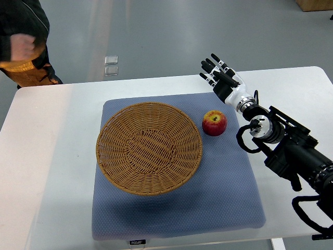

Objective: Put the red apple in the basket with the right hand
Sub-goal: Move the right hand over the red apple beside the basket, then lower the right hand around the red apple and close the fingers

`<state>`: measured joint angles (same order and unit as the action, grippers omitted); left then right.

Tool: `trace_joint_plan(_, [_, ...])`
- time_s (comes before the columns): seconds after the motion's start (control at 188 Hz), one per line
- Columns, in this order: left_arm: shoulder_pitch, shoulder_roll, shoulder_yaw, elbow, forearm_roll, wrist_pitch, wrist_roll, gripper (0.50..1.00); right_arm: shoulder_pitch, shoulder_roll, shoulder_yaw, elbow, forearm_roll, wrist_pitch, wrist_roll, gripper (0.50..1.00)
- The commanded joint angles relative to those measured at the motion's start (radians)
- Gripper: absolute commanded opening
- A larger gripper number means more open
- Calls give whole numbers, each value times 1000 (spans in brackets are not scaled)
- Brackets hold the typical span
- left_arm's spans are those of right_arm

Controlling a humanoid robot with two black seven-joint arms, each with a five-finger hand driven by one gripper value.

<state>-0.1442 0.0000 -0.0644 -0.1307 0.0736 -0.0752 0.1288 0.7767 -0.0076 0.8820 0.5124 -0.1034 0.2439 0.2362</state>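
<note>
The round red apple [214, 123] sits on the blue mat just beside the woven wicker basket [149, 148]; the right hand [220, 79], fingers spread and empty, should descend and wrap it evenly

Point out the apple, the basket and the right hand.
apple [214, 123], top view, middle of its red skin.
basket [110, 127], top view, left woven rim.
right hand [219, 74], top view, middle of the hand.
</note>
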Motion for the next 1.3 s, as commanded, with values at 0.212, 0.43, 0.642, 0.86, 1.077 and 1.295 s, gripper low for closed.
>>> trace_joint_plan(0.212, [0, 0, -2, 0, -1, 0, -2, 1000, 47, -18, -49, 12, -47, 20, -12, 924])
trace_joint_plan(0.43, [0, 0, -3, -1, 0, 0, -5, 1000, 220, -161, -423, 49, -345, 84, -61, 924])
trace_joint_plan(0.642, [0, 0, -5, -1, 0, 0, -5, 1000, 501, -365, -1031, 210, -535, 195, -64, 924])
trace_joint_plan(0.86, [0, 0, -5, -3, 0, 0, -5, 1000, 638, -419, -1270, 351, -558, 229, -78, 924])
trace_joint_plan(1.077, [0, 0, -3, -1, -1, 0, -5, 1000, 627, -402, -1282, 357, -619, 178, -78, 924])
trace_joint_plan(1.295, [0, 0, -3, -1, 0, 0, -5, 1000, 604, -379, -1293, 345, -650, 106, -78, 921])
